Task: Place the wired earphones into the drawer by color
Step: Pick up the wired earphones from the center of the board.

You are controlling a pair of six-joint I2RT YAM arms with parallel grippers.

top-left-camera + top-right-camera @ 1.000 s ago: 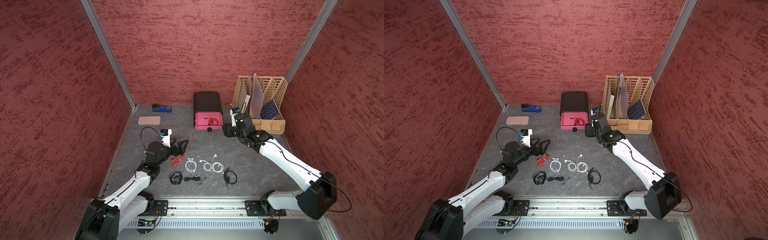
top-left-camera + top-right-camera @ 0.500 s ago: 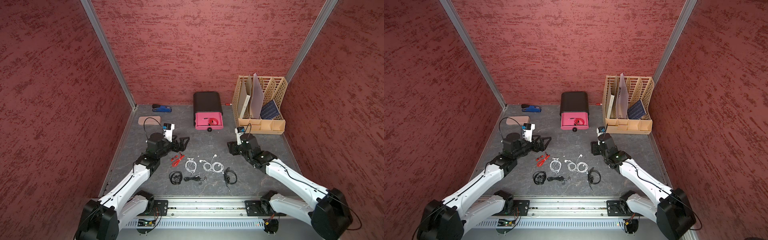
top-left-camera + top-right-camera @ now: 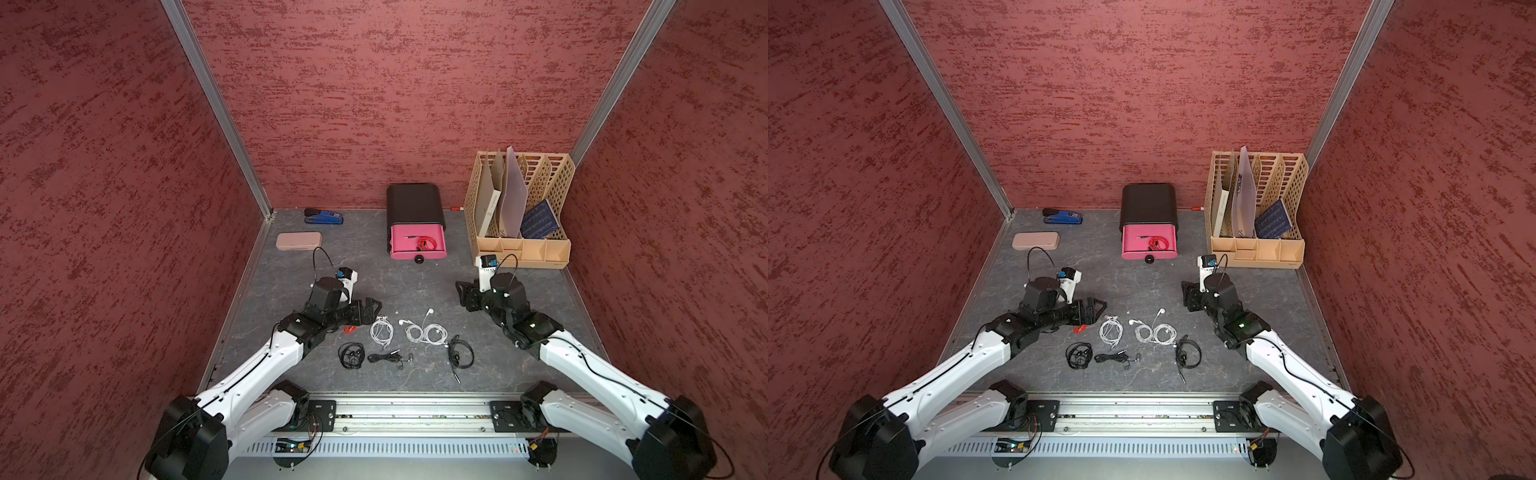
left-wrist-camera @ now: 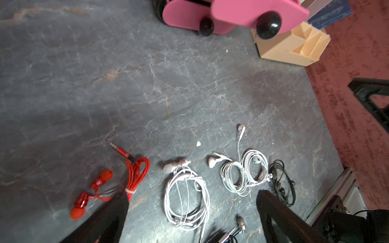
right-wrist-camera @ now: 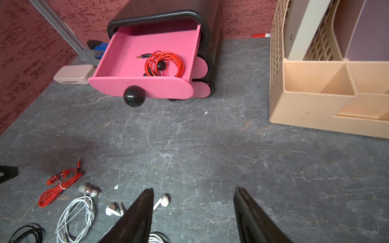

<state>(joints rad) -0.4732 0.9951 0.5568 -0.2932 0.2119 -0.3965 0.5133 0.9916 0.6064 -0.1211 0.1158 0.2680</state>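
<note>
Right wrist view: right tool (image 5: 193, 189), open and empty, has left the drawer (image 5: 139, 84), red earphones (image 5: 166, 63) inside; open left tool (image 4: 192, 193) nears the second set (image 4: 134, 174).

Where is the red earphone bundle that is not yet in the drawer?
In the left wrist view, the loose red earphones lie on the table at the row's left end, beside a white bundle and by the open left gripper.
</note>
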